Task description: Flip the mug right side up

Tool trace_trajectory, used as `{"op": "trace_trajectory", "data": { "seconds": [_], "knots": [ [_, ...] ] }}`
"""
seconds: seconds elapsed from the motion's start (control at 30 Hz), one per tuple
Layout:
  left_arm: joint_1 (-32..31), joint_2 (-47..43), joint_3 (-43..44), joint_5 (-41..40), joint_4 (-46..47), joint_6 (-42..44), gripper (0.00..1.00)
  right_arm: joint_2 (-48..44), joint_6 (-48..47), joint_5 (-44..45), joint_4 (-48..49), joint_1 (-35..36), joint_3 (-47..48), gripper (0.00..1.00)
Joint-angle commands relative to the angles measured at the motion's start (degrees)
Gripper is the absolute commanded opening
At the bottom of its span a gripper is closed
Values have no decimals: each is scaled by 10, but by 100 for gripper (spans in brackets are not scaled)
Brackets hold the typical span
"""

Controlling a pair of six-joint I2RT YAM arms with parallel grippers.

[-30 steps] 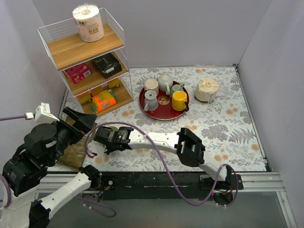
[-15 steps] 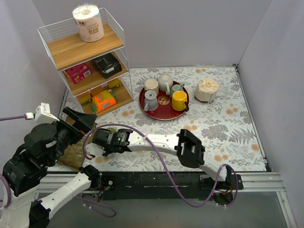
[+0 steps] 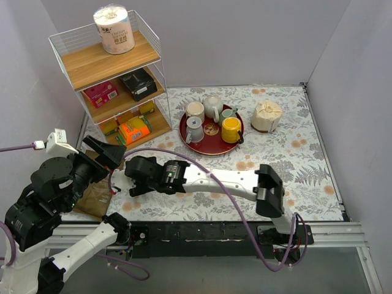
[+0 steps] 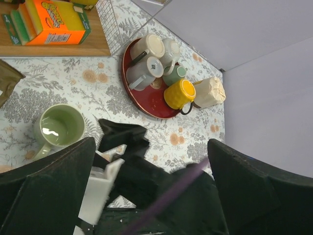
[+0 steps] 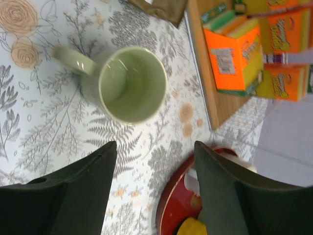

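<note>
mug (image 5: 132, 83) sits upright on the floral cloth (image 5: 44, 132) near the front left of the table. its mouth faces up, the green inside is empty, and the handle sticks out to the side. the change: a second ago the right gripper (image 5: 154, 147) was low over this spot with its fingers close together. now they are spread wide and pulled back off the mug, and the arm's elbow has swung right in the top view. the mug stands free in the wrist view with nothing between the right fingers and no contact showing, so this reads as a release and the flip looks done, only the retreat left. left gripper (image 4: 150, 142) hovers high up, off to the left of the spot, jaws fully apart, holding and touching nothing. farther back are the red tray (image 4: 146, 105) of cups and the wire shelf (image 3: 104, 61), well apart from the mug.
</note>
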Motion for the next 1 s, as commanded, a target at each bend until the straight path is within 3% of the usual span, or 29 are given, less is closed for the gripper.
{"op": "trace_trajectory", "data": {
  "seconds": [0.0, 0.1, 0.23, 0.3, 0.43, 0.67, 0.83, 0.97],
  "knots": [
    [-1, 29, -8, 7, 49, 53, 98, -121, 68, 48, 90, 1, -94, 73],
    [-1, 42, -19, 14, 83, 74, 98, -176, 158, 47, 99, -10, -164, 75],
    [-1, 58, -52, 42, 135, 102, 98, -246, 324, 19, 89, -53, -247, 87],
    [0, 72, -72, 69, 180, 122, 98, -290, 372, 16, 95, -89, -312, 89],
    [-1, 135, -120, 140, 252, 154, 98, -376, 507, 124, 112, -136, -415, 98],
    [0, 289, -191, 203, 383, 204, 98, -553, 630, 56, 147, -243, -539, 98],
    [0, 380, -225, 206, 489, 246, 98, -574, 672, 22, 84, -288, -526, 93],
    [2, 473, -208, 199, 536, 270, 90, -583, 691, -2, 63, -307, -526, 91]
  ]
}}
